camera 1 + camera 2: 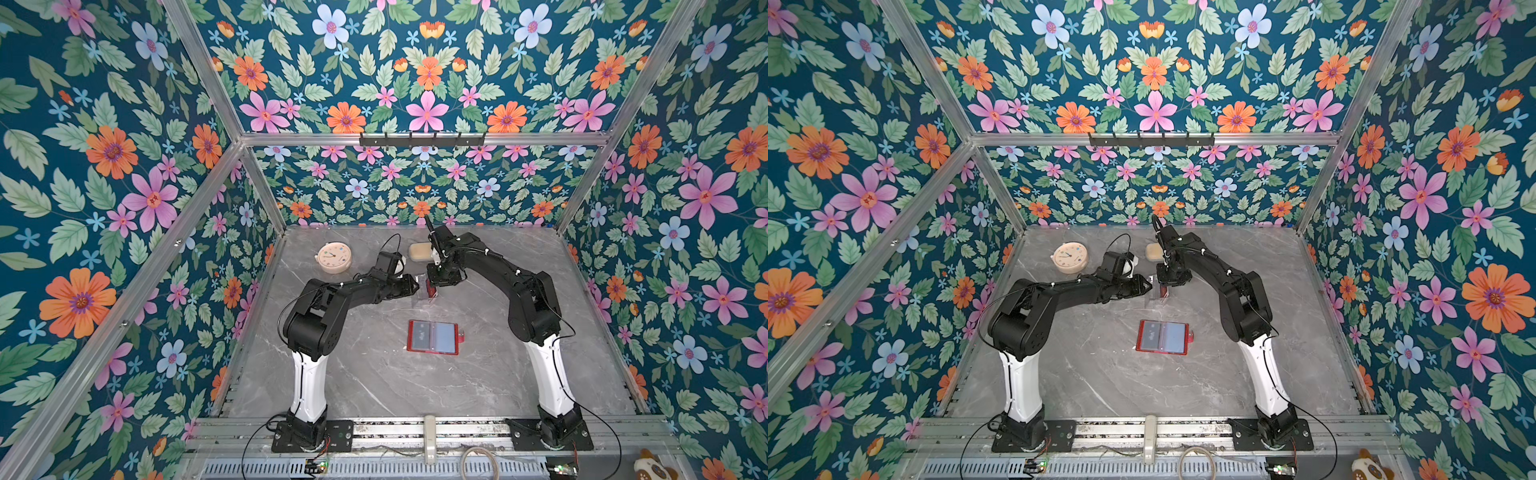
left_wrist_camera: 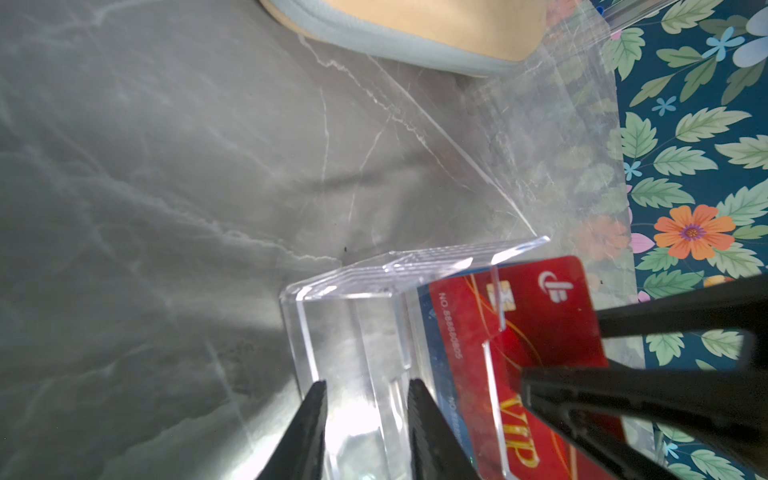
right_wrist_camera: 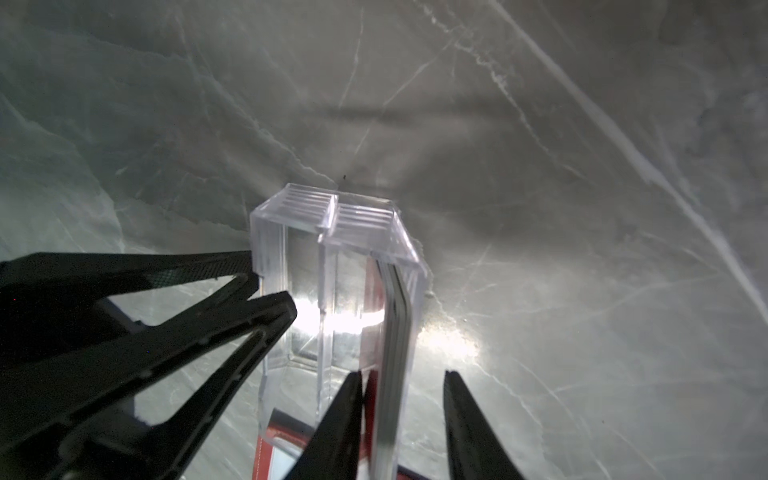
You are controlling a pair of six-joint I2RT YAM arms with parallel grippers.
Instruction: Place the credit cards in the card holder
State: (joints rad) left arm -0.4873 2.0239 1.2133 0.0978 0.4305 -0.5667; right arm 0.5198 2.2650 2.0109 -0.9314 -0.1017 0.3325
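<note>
The card holder (image 1: 432, 351) is lying open on the table (image 1: 374, 374), in front of the acrylic stand (image 2: 345, 286); two sleeves already appear filled. The remaining credit cards (image 3: 395, 324) are being kept upright in that stand, which is apparently being pinched by the left gripper (image 2: 368, 382). The right gripper (image 3: 401, 374), part-open, is being set astride the stack, nothing clamped yet.

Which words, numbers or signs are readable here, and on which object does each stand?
"VIP", gold letters: red plastic card in the clear acrylic stand.
"NO.8888...": same card; later digits blurred.
Numerals on the round beige clock: too small.
Lettering inside the open red card holder: too small.
</note>
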